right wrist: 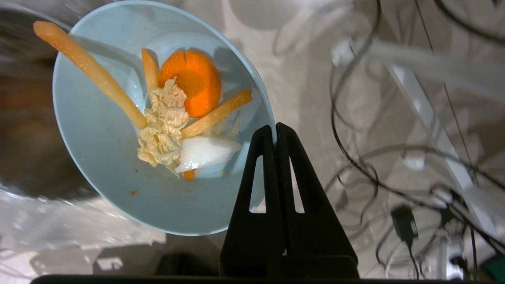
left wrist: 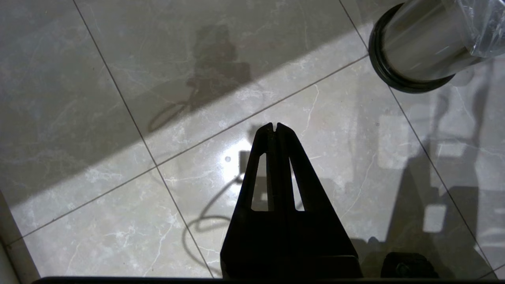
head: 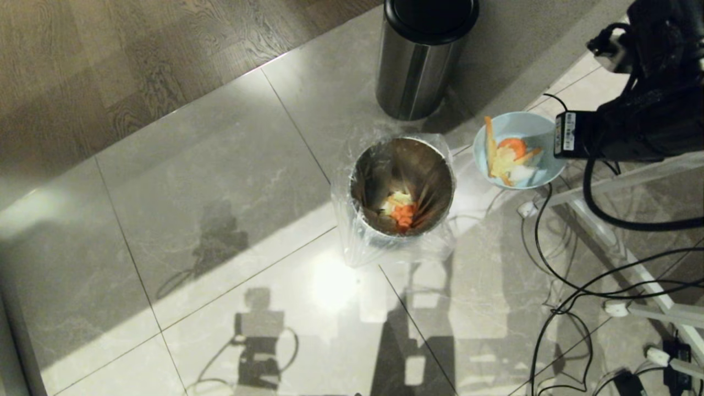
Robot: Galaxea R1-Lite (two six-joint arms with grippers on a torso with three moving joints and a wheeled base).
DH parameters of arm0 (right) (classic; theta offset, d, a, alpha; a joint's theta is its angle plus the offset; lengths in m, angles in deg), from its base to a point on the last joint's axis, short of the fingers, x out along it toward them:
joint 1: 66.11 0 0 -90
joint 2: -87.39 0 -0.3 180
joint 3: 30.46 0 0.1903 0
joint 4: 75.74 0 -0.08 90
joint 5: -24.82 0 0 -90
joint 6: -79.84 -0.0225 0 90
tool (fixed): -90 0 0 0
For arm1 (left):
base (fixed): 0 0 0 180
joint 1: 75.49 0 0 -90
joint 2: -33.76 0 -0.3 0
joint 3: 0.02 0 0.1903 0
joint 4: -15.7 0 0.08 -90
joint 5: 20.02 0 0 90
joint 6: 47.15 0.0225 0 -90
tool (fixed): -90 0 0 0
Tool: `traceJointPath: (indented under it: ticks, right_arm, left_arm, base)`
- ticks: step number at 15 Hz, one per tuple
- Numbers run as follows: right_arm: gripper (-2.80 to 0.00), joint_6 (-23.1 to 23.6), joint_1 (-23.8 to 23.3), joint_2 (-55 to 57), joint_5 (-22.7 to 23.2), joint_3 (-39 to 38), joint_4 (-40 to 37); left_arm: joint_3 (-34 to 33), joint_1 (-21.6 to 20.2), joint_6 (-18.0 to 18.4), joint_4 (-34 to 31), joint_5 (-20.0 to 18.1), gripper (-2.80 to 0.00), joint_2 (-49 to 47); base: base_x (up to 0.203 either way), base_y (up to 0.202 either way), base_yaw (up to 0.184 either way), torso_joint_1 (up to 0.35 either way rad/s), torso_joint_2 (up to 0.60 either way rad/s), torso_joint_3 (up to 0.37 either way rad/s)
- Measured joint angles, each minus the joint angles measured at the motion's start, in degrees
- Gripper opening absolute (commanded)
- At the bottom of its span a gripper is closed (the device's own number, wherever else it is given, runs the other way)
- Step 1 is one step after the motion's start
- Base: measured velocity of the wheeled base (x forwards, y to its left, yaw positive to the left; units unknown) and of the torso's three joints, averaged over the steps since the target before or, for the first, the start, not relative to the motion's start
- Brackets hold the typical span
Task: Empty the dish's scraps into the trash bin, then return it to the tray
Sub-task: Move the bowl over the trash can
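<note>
The dish (head: pixel 529 124), a small light-blue bowl, hangs in the air just right of the trash bin (head: pixel 426 165), tilted toward it. Scraps (head: pixel 509 157) still lie in the dish: a carrot slice, pale strips and crinkled yellow bits (right wrist: pixel 179 106). My right gripper (right wrist: pixel 275 128) is shut on the rim of the dish (right wrist: pixel 102 157), with my right arm (head: pixel 638 126) reaching in from the right. The steel trash bin has a clear liner over its rim and some orange and yellow food (head: pixel 402 209) at its bottom. The tray is out of view. My left gripper (left wrist: pixel 275 126) is shut and empty above the floor tiles.
A taller black-lidded steel bin (head: pixel 421 60) stands behind the trash bin. Black cables (head: pixel 555 286) and white frame legs (head: pixel 632 264) run over the floor at the right. In the left wrist view the trash bin's black base ring (left wrist: pixel 384 71) shows at one corner.
</note>
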Motion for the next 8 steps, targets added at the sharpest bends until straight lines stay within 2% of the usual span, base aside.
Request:
traceJointPath:
  ticks: [4, 8]
  right_arm:
    - [-2.80, 3.0, 7.0, 4.0, -5.2, 4.9, 2.8]
    - [-2.80, 13.0, 11.7, 6.1, -5.6, 4.0, 12.8]
  left_arm:
    - [0.0, 0.0, 0.0, 0.0, 0.0, -2.80, 0.0]
    - [0.0, 0.0, 0.0, 0.0, 0.0, -2.80, 0.0]
  base:
    - [0.000, 0.000, 0.000, 0.000, 0.00, 0.000]
    - [0.000, 0.000, 0.000, 0.000, 0.00, 0.000]
